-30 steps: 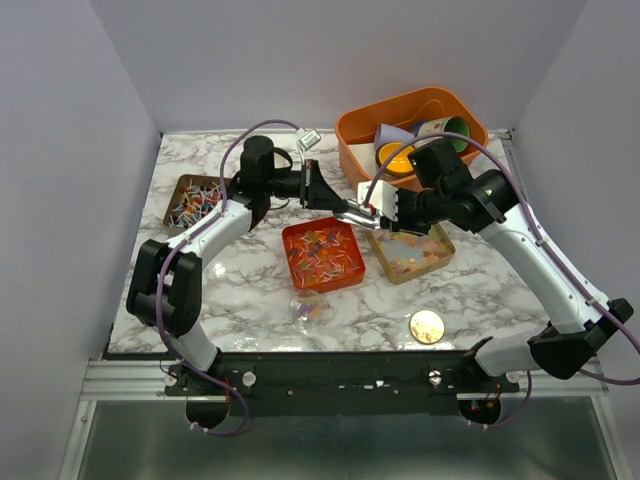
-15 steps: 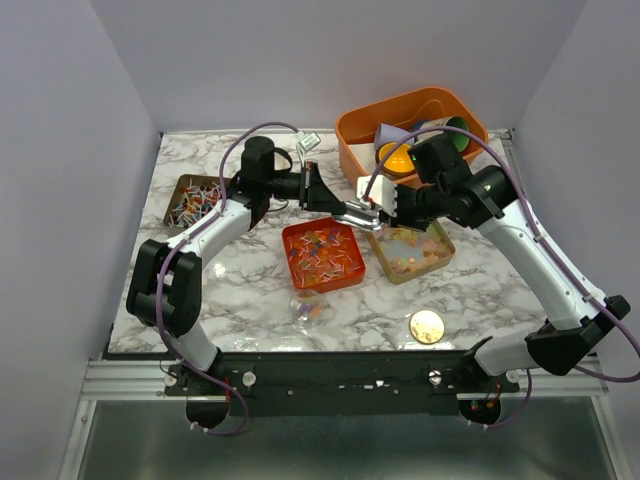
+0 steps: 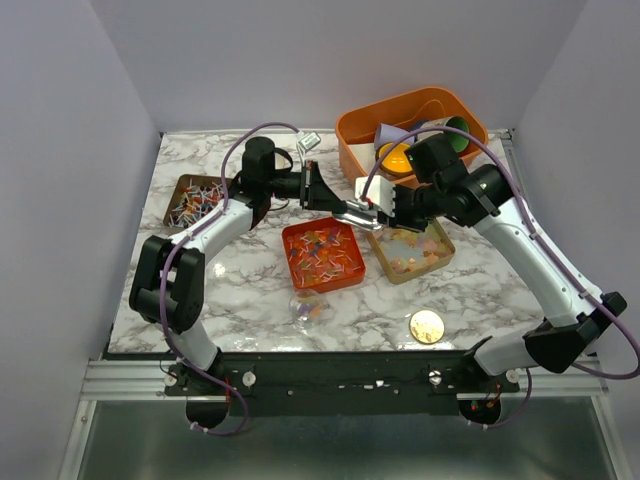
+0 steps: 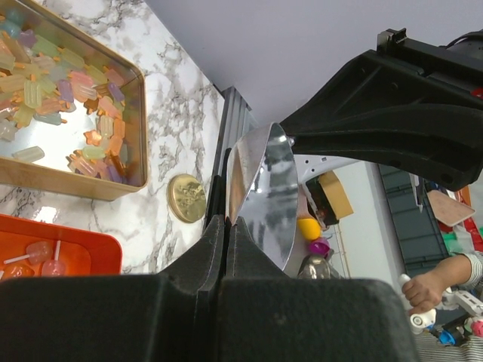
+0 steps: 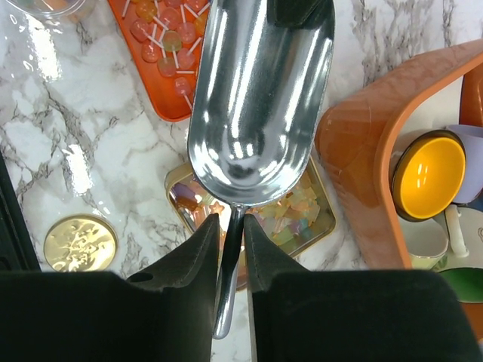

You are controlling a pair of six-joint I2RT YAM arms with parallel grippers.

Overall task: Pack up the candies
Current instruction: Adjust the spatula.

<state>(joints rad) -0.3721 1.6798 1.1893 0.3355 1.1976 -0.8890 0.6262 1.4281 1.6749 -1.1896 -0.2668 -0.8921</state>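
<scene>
A shiny metal scoop point(image 3: 352, 211) hangs empty between both grippers above the table's middle. My left gripper point(image 3: 333, 199) is shut on the rim of the scoop's bowl point(image 4: 260, 188). My right gripper point(image 3: 374, 213) is partly open around the scoop's thin handle point(image 5: 229, 256), and the empty bowl point(image 5: 256, 98) shows in front of it. Pastel gummies fill a gold tin point(image 3: 412, 250) just below the scoop. Lollipop-like candies lie in an orange tray point(image 3: 322, 254). Bright wrapped candies fill a brown tray point(image 3: 194, 200) at the left.
An orange bin point(image 3: 352, 140) with coloured cups stands at the back right, close behind my right gripper. A round gold disc point(image 3: 427, 325) lies front right. A small clear container point(image 3: 310, 305) with a few candies sits in front of the orange tray.
My right arm has shifted slightly to the left and back. The scoop stays held by my left gripper alone at about the same place.
</scene>
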